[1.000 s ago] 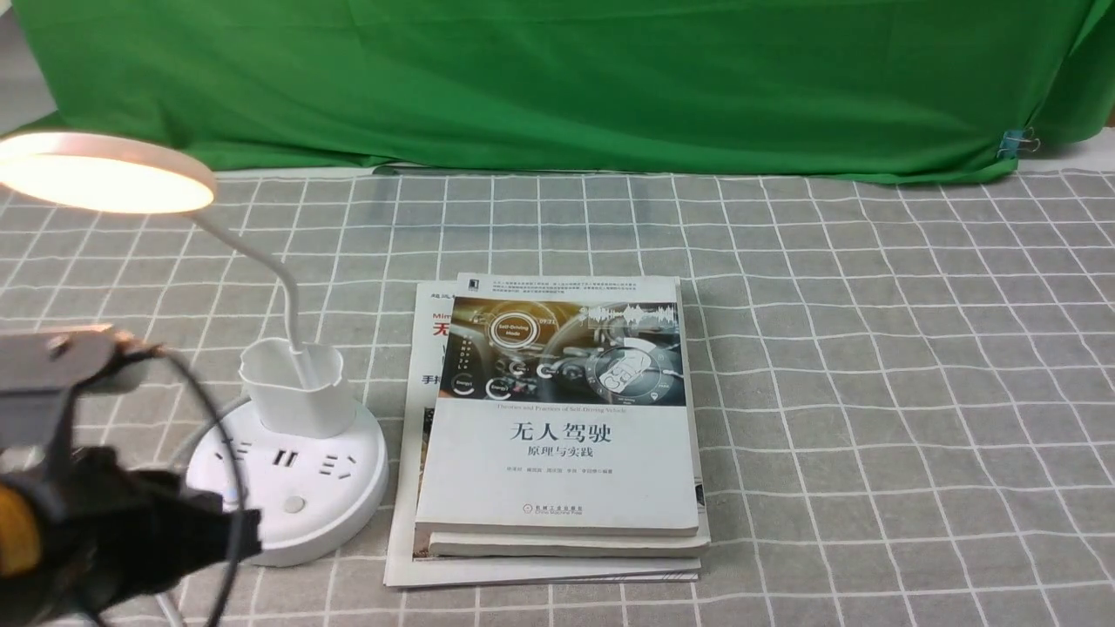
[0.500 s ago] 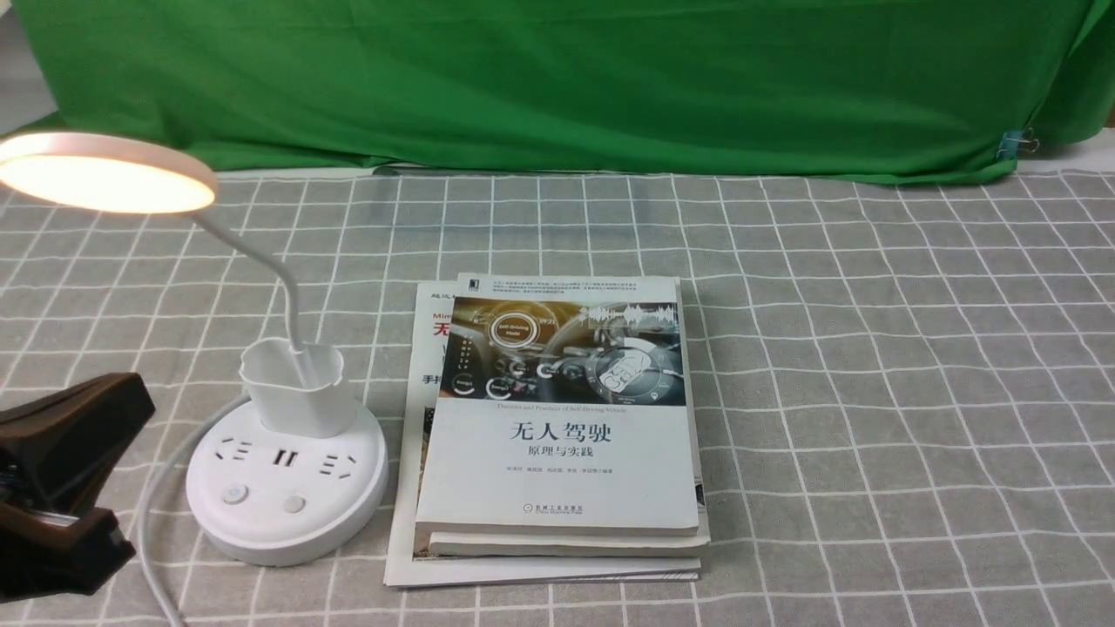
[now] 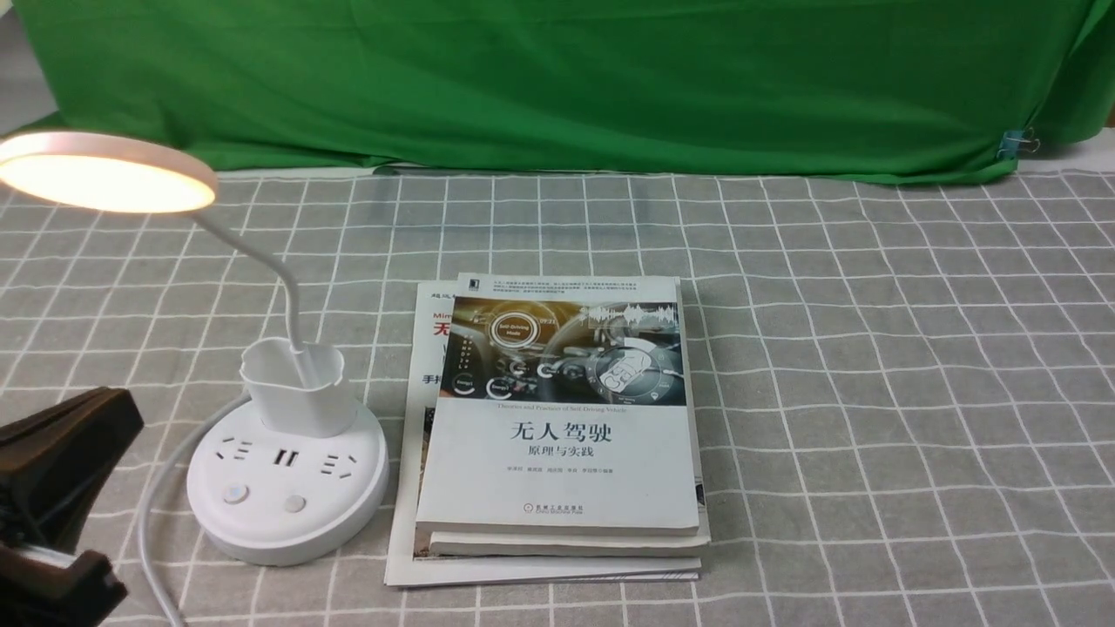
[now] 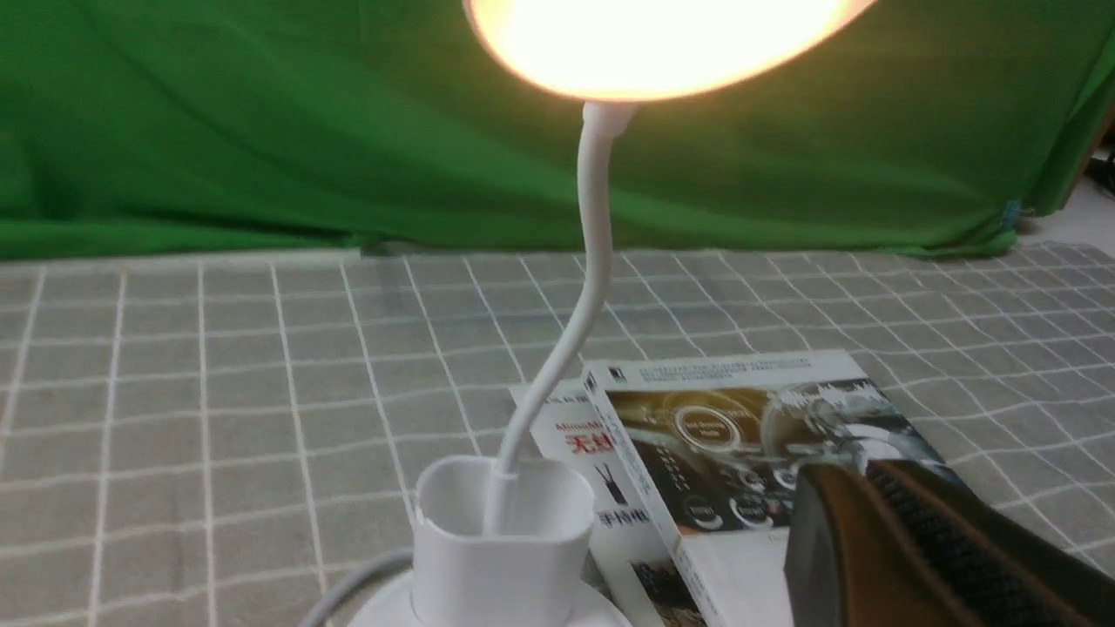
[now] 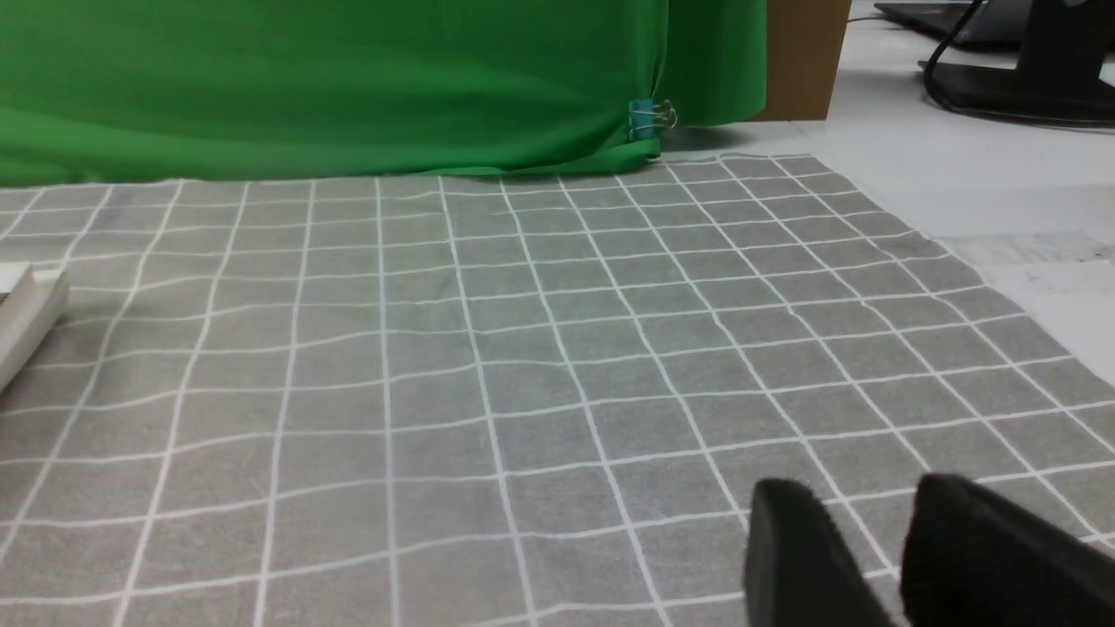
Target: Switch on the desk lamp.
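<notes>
The white desk lamp stands on the left of the table. Its round head glows warm, and it also shows in the left wrist view. The thin neck runs down into the small cup on the round base. Two buttons sit on the base's front. My left gripper is left of the base, apart from it, with its jaws together and empty; in its wrist view it hangs over the books. My right gripper is slightly open and empty above bare cloth.
A stack of books lies right beside the lamp base. The lamp's white cable runs from the base to the near edge. A green backdrop hangs at the back, with a binder clip at its right.
My left gripper has risen beside the lamp base and moved a little to the left. The lamp glows in all frames.
</notes>
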You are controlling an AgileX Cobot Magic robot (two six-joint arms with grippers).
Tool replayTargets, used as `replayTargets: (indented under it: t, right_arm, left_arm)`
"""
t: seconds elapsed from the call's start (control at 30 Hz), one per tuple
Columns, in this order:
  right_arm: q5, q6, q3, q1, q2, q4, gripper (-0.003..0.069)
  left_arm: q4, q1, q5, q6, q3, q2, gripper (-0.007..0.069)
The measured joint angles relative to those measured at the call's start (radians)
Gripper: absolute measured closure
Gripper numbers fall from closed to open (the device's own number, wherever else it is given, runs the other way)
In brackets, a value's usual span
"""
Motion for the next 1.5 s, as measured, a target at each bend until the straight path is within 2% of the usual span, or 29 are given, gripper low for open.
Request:
replayTargets:
  t: [0.1,0.2,0.27,0.33,0.4,0.5,1.5]
  right_arm:
    - [0.000,0.000,0.000,0.000,0.000,0.000,0.0414]
    - [0.000,0.000,0.000,0.000,0.000,0.000,0.0414]
    - [0.000,0.000,0.000,0.000,0.000,0.000,0.0414]
    - [0.000,0.000,0.000,0.000,0.000,0.000,0.0414]
    - [0.001,0.000,0.000,0.000,0.000,0.000,0.0414]
    - [0.000,0.000,0.000,0.000,0.000,0.000,0.0414]
    - [0.000,0.000,0.000,0.000,0.000,0.000,0.0414]
  left_arm:
    - [-0.016,0.046,-0.044,0.072,0.056,-0.075,0.0619]
    - [-0.024,0.136,-0.117,0.171,0.180,-0.203,0.0619]
    - [-0.032,0.176,-0.120,0.186,0.232,-0.247,0.0619]
    - [-0.047,0.220,-0.078,0.199,0.260,-0.304,0.0619]
    - [-0.059,0.263,0.058,0.199,0.264,-0.335,0.0619]
    - [-0.065,0.288,0.119,0.199,0.269,-0.340,0.0619]
    - [-0.069,0.296,0.118,0.199,0.269,-0.344,0.0619]
